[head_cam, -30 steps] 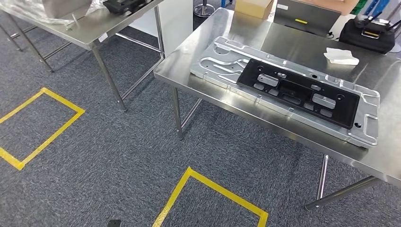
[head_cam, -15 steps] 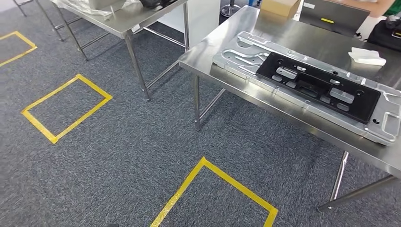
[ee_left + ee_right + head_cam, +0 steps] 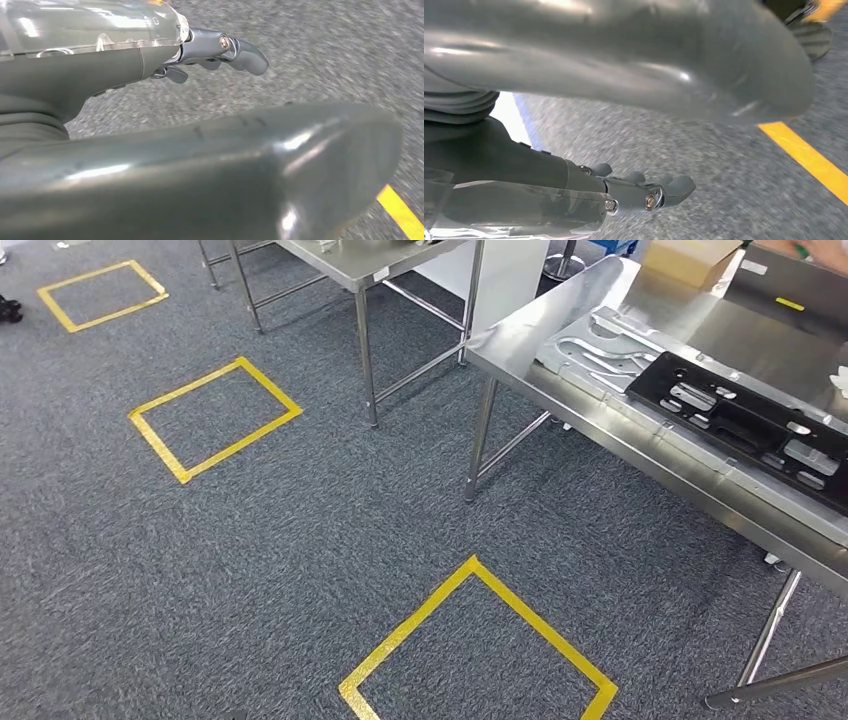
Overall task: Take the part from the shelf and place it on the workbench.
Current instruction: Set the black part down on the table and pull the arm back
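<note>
Hanging over grey carpet, left hand [image 3: 220, 50] and right hand [image 3: 644, 192] hold nothing, fingers loosely extended and apart. Black part [image 3: 745, 425] lies on a silver plate [image 3: 600, 340] on the steel workbench [image 3: 560, 310] at 2 o'clock. Yellow floor squares [image 3: 215, 418] at 10 o'clock.

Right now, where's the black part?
Head view, far right: the black part lies on the silver plate on the steel table.
</note>
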Robot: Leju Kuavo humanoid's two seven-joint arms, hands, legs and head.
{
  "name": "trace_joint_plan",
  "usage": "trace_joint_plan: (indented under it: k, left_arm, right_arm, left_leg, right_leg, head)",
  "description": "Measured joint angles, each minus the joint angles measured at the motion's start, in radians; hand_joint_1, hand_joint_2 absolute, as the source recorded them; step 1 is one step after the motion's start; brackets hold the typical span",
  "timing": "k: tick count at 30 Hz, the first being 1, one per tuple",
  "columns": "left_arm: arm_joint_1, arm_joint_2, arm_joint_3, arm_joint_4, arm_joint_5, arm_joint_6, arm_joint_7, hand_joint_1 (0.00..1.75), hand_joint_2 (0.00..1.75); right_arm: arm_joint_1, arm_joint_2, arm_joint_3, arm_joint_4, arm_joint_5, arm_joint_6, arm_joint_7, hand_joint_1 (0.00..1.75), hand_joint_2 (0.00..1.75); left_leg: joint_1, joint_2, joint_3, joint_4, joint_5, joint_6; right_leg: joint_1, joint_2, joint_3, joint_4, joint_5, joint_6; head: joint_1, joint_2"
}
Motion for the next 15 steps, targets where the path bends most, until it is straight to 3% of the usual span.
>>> trace_joint_plan:
  k: [1, 2, 3, 4, 6, 8, 9, 11, 13, 15]
  left_arm:
    - [-0.001, -0.001, 0.001, 0.0, 0.0, 0.003, -0.002, 0.0, 0.0]
    - [0.0, -0.003, 0.003, 0.0, 0.0, 0.005, -0.003, 0.0, 0.0]
    - [0.0, -0.004, 0.005, 0.0, 0.001, 0.008, -0.004, 0.0, 0.0]
    - [0.001, -0.006, 0.007, 0.0, 0.001, 0.01, -0.005, 0.0, 0.0]
    - [0.0, -0.01, 0.011, 0.0, 0.004, 0.012, -0.006, 0.0, 0.0]
    - [-0.004, -0.014, 0.012, 0.0, 0.009, 0.016, -0.007, 0.0, 0.0]
    - [-0.005, -0.016, 0.013, 0.0, 0.01, 0.017, -0.006, 0.0, 0.0]
    - [-0.005, -0.015, 0.014, 0.0, 0.011, 0.021, -0.003, 0.0, 0.0]
    - [-0.003, -0.014, 0.015, 0.0, 0.01, 0.023, 0.003, 0.0, 0.0]
    - [-0.002, -0.014, 0.015, 0.0, 0.01, 0.025, 0.007, 0.0, 0.0]
  right_arm:
    - [0.002, 0.0, 0.007, 0.001, 0.005, 0.001, 0.006, 0.0, 0.0]
    - [0.003, 0.001, 0.014, 0.001, 0.009, 0.003, 0.014, 0.0, 0.0]
    - [0.003, 0.001, 0.02, 0.001, 0.013, 0.005, 0.022, 0.0, 0.0]
    - [0.003, 0.001, 0.025, 0.002, 0.017, 0.008, 0.031, 0.0, 0.0]
    - [0.002, 0.002, 0.033, 0.002, 0.022, 0.014, 0.046, 0.0, 0.0]
    - [0.001, 0.002, 0.038, 0.003, 0.024, 0.019, 0.057, 0.0, 0.0]
    - [0.0, 0.002, 0.041, 0.004, 0.025, 0.021, 0.062, 0.0, 0.0]
    - [-0.003, 0.006, 0.045, 0.004, 0.026, 0.025, 0.068, 0.0, 0.0]
    - [-0.003, 0.012, 0.047, 0.005, 0.026, 0.029, 0.069, 0.0, 0.0]
    - [0.002, 0.015, 0.048, 0.006, 0.026, 0.031, 0.069, 0.0, 0.0]
  left_leg:
    - [-0.004, -0.01, -0.016, 0.001, 0.012, 0.004]
    - [-0.009, -0.021, -0.031, 0.002, 0.024, 0.006]
    - [-0.012, -0.031, -0.046, 0.004, 0.035, 0.006]
    - [-0.015, -0.042, -0.057, 0.005, 0.045, 0.006]
    - [-0.02, -0.064, -0.074, 0.007, 0.062, 0.004]
    - [-0.024, -0.082, -0.085, 0.01, 0.077, 0.0]
    - [-0.025, -0.09, -0.091, 0.011, 0.085, -0.004]
    - [-0.026, -0.105, -0.102, 0.014, 0.097, -0.014]
    - [-0.027, -0.085, -0.124, 0.054, 0.063, -0.024]
    - [-0.021, -0.047, -0.167, 0.168, -0.02, -0.037]
  right_leg:
    - [0.003, 0.009, -0.015, 0.065, -0.032, -0.003]
    - [0.006, 0.013, -0.022, 0.114, -0.04, -0.008]
    - [0.01, 0.015, -0.015, 0.133, -0.025, -0.014]
    - [0.014, 0.019, 0.012, 0.114, 0.004, -0.022]
    - [0.025, 0.05, 0.112, -0.02, 0.051, -0.044]
    - [0.031, 0.085, 0.199, -0.158, 0.05, -0.061]
    - [0.033, 0.09, 0.218, -0.194, 0.041, -0.066]
    - [0.03, 0.07, 0.218, -0.215, 0.042, -0.068]
    - [0.023, 0.048, 0.211, -0.223, 0.054, -0.077]
    - [0.022, 0.022, 0.202, -0.224, 0.064, -0.082]
  head:
    - [0.0, 0.0]
    - [0.0, 0.0]
    - [0.0, 0.0]
    - [0.0, 0.0]
    - [0.0, 0.0]
    - [0.0, 0.0]
    - [0.0, 0.0]
    - [0.0, 0.0]
    - [0.0, 0.0]
    - [0.0, 0.0]
